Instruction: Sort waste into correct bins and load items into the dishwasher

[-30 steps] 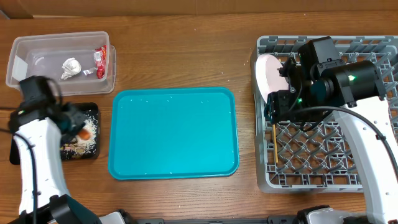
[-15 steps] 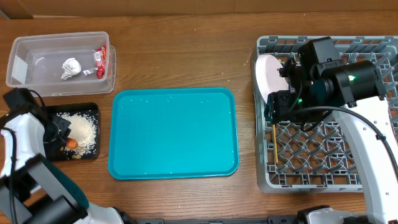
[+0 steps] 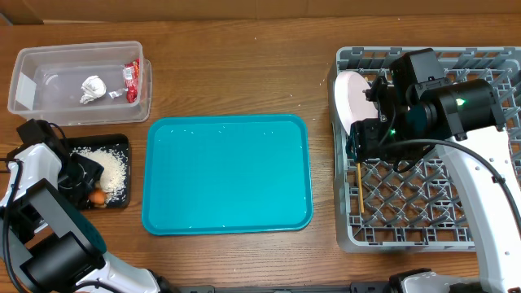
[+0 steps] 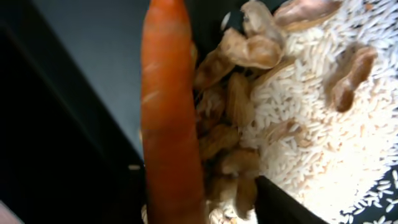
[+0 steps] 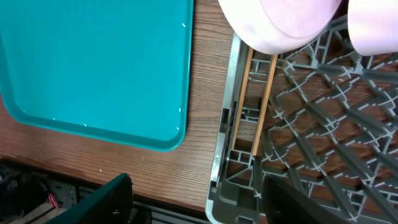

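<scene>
The black tray (image 3: 122, 142) holds white rice (image 3: 112, 167), tan peanut shells (image 4: 233, 106) and the orange carrot (image 3: 98, 196) at its near edge. My left gripper (image 3: 80, 176) hangs open low over this tray; in the left wrist view the carrot (image 4: 171, 124) lies between its fingers (image 4: 205, 211). The clear tub (image 3: 24, 61) holds the tissue ball (image 3: 93, 86) and the red wrapper (image 3: 130, 76). My right gripper (image 5: 193, 186) is open and empty over the grey dish rack's (image 3: 488, 232) left side. The rack holds a white plate (image 3: 348, 98) and chopsticks (image 5: 264, 102).
The teal tray (image 3: 226, 172) lies bare in the middle of the wooden table, between the bins and the rack. A second white dish (image 5: 373, 25) stands in the rack next to the plate. The right arm covers much of the rack from overhead.
My left arm has gone down over the black tray. The carrot now lies nearer the tray's near edge. The right arm has not moved.
</scene>
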Robot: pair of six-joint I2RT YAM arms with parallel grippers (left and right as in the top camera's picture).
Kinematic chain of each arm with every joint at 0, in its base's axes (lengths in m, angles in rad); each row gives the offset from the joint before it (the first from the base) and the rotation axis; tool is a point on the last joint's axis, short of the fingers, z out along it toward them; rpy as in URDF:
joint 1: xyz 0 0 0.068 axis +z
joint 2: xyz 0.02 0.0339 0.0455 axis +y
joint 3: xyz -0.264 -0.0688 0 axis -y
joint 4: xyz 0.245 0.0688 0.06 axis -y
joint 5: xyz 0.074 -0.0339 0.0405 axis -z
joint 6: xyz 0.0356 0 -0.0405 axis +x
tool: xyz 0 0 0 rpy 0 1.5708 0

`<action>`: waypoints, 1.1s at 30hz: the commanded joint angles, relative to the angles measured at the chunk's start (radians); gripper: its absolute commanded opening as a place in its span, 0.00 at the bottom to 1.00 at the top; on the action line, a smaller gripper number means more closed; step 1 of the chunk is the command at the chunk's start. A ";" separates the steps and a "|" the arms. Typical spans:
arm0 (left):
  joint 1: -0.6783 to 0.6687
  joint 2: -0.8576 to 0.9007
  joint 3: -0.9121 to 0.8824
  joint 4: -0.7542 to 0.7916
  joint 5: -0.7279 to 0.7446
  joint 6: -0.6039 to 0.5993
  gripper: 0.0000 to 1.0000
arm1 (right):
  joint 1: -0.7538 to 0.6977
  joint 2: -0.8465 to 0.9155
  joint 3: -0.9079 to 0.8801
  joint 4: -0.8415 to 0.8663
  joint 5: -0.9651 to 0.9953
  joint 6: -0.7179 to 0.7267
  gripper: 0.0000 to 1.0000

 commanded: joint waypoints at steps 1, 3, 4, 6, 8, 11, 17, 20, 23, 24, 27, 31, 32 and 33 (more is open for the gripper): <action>0.005 -0.005 0.087 -0.051 0.037 -0.003 0.64 | 0.004 0.000 0.008 0.005 0.003 0.003 0.69; 0.005 -0.024 0.145 -0.100 0.066 0.001 0.66 | 0.004 0.000 0.008 0.014 0.003 0.004 0.70; 0.003 -0.035 0.173 -0.121 0.084 0.009 0.66 | 0.004 0.000 0.008 0.023 0.003 0.004 0.70; -0.008 -0.063 0.234 -0.163 0.111 0.026 0.68 | 0.004 0.000 0.008 0.055 0.003 0.004 0.72; -0.029 -0.097 0.280 -0.189 0.111 0.038 0.69 | 0.004 0.000 0.008 0.124 -0.001 0.004 0.75; -0.099 -0.166 0.322 -0.198 0.129 0.087 0.71 | 0.004 0.000 0.008 0.255 -0.001 0.004 0.86; -0.318 -0.249 0.330 -0.244 0.131 0.283 0.81 | 0.003 0.023 0.008 0.428 -0.001 0.003 1.00; -0.446 -0.244 0.330 -0.412 0.132 0.360 0.90 | -0.002 0.066 0.008 0.344 0.000 0.003 1.00; -0.527 -0.237 0.329 -0.597 0.132 0.364 0.99 | -0.021 0.092 0.007 0.249 -0.001 0.005 1.00; -0.547 -0.237 0.329 -0.649 0.132 0.364 0.98 | -0.032 0.093 0.007 0.221 0.000 0.017 1.00; -0.583 -0.246 0.327 -0.743 0.118 0.364 0.94 | -0.065 0.085 0.007 0.180 0.000 0.061 1.00; -0.598 -0.368 0.267 -0.700 0.099 0.363 0.94 | -0.114 0.015 -0.017 0.168 0.002 0.064 1.00; -0.599 -0.405 0.247 -0.679 0.099 0.363 0.93 | -0.121 -0.009 -0.033 0.178 0.004 0.064 1.00; -0.599 -0.446 0.222 -0.654 0.099 0.363 0.94 | -0.128 -0.043 -0.060 0.200 0.004 0.063 1.00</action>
